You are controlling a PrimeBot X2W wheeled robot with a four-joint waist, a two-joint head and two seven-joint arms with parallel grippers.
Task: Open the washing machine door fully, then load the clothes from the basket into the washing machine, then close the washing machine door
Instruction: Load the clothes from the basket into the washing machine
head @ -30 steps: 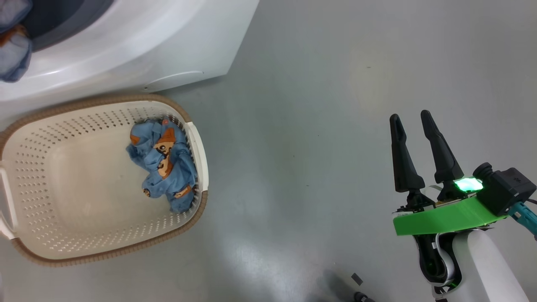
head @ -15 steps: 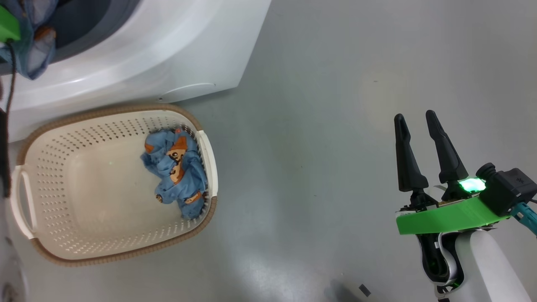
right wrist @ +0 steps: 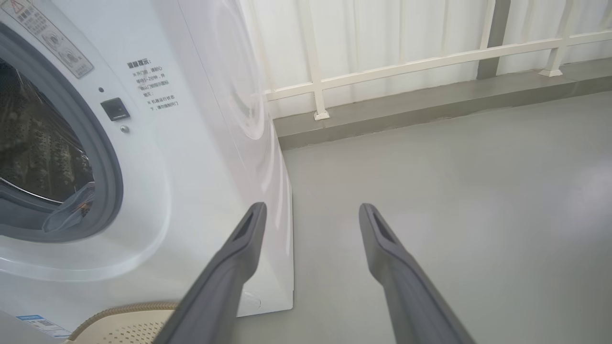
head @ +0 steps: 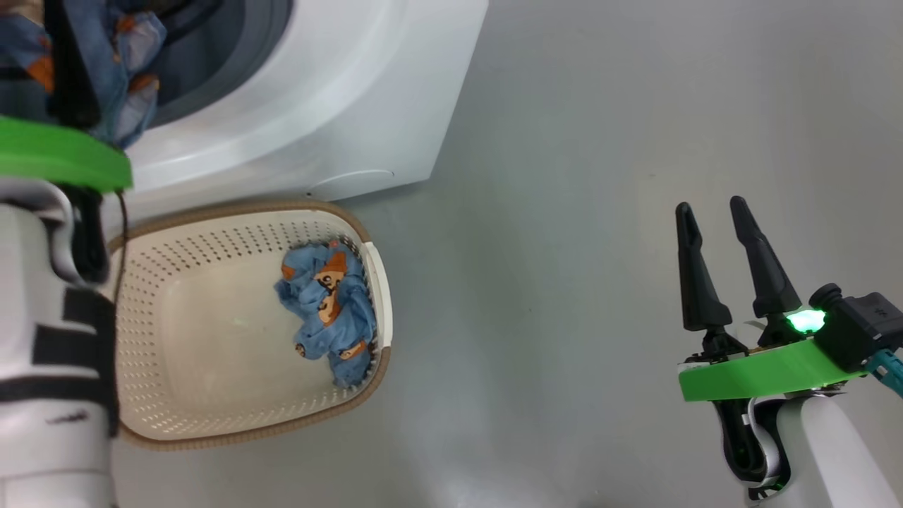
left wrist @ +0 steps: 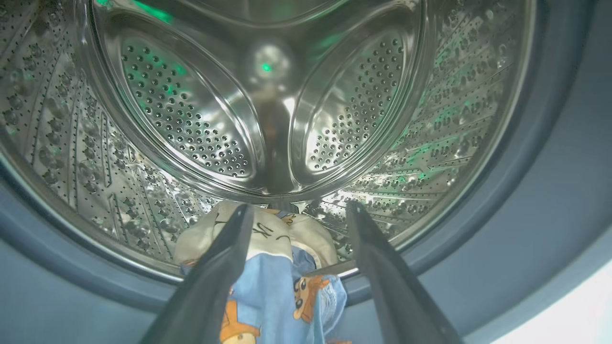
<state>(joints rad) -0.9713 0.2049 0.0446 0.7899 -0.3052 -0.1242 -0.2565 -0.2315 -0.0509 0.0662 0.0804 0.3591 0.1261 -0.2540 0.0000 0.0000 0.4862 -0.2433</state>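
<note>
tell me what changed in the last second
The head camera swung left, bringing the left arm into view at the washing machine; its open left claw sits over clothes at the drum mouth. Unchanged: right claw open over the floor, one blue garment in the basket.

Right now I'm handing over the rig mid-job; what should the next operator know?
Left tool: open, holding nothing, at the mouth of the drum of the washing machine.
Right tool: open, empty, over bare floor.
Clothes: a cream piece and a blue bear-print piece lie at the drum's lip, the blue one draped over the gasket; one blue garment sits in the basket.
Done: mouth open, two pieces delivered.
Left: push those in, load the last garment, shut the door.
</note>
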